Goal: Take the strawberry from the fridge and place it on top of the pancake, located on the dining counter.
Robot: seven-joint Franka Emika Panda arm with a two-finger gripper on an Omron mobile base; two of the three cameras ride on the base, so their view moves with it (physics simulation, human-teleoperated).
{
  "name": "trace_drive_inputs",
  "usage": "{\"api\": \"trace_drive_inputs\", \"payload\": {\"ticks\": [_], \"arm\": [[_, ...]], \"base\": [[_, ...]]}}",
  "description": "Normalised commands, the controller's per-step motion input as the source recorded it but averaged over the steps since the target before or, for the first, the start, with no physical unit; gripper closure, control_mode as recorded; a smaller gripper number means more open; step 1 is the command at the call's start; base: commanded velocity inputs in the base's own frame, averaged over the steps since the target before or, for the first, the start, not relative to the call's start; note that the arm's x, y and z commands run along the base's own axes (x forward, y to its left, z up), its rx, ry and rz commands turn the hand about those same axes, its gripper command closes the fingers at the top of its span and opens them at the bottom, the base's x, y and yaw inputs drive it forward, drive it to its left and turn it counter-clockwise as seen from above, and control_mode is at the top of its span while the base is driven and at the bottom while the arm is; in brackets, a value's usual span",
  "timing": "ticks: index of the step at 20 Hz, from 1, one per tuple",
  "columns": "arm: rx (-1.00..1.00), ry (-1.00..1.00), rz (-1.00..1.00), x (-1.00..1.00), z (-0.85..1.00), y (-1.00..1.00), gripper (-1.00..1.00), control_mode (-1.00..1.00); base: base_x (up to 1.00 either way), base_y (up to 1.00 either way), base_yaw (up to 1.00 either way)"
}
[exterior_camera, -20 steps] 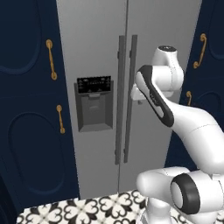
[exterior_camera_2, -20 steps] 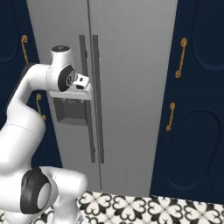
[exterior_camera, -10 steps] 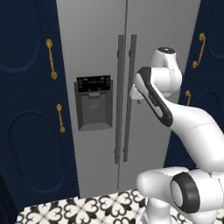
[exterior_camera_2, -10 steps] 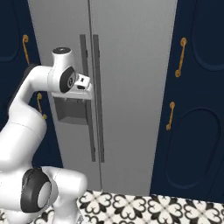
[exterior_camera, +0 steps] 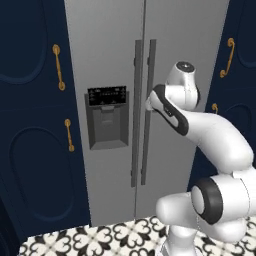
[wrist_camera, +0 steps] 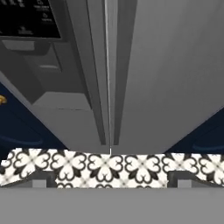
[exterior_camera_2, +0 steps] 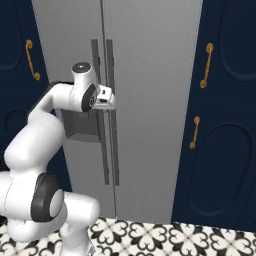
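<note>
The fridge (exterior_camera: pixel 110 60) is a tall grey two-door unit, and both doors are shut. My gripper (exterior_camera_2: pixel 113 100) hovers at mid height just in front of the right door's long vertical handle (exterior_camera: pixel 150 150), next to the left door's handle (exterior_camera: pixel 136 115). In the hand view the gripper (wrist_camera: pixel 111 179) is open with its fingertips (wrist_camera: pixel 39 180) spread wide. Both handles (wrist_camera: pixel 124 65) are still ahead of them and nothing is gripped. The dark dispenser panel (exterior_camera: pixel 107 120) sits on the left door. The strawberry, the pancake and the dining counter are out of view.
Navy cabinets with gold handles flank the fridge, one on the left (exterior_camera: pixel 30 150) and one on the right (exterior_camera_2: pixel 225 125). Black-and-white patterned floor tiles (exterior_camera_2: pixel 175 235) lie below. My own white arm (exterior_camera: pixel 210 135) stands close in front of the right door.
The gripper has edged a little closer to the fridge's door handles. Its jaws stay wide open and the doors stay shut.
</note>
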Motion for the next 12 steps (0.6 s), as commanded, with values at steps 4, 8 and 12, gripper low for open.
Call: {"api": "trace_drive_inputs", "payload": {"ticks": [4, 8, 12], "arm": [[0.0, -0.12, 0.0, 0.7, -0.07, -0.01, -1.0, -1.0], [0.0, -0.01, 0.0, 0.63, -0.01, -0.02, -1.0, -1.0], [0.0, 0.0, 0.0, 0.62, 0.0, 0.0, -1.0, -1.0]], "base": [[0.0, 0.0, 0.0], [0.0, 0.0, 0.0], [0.0, 0.0, 0.0]]}}
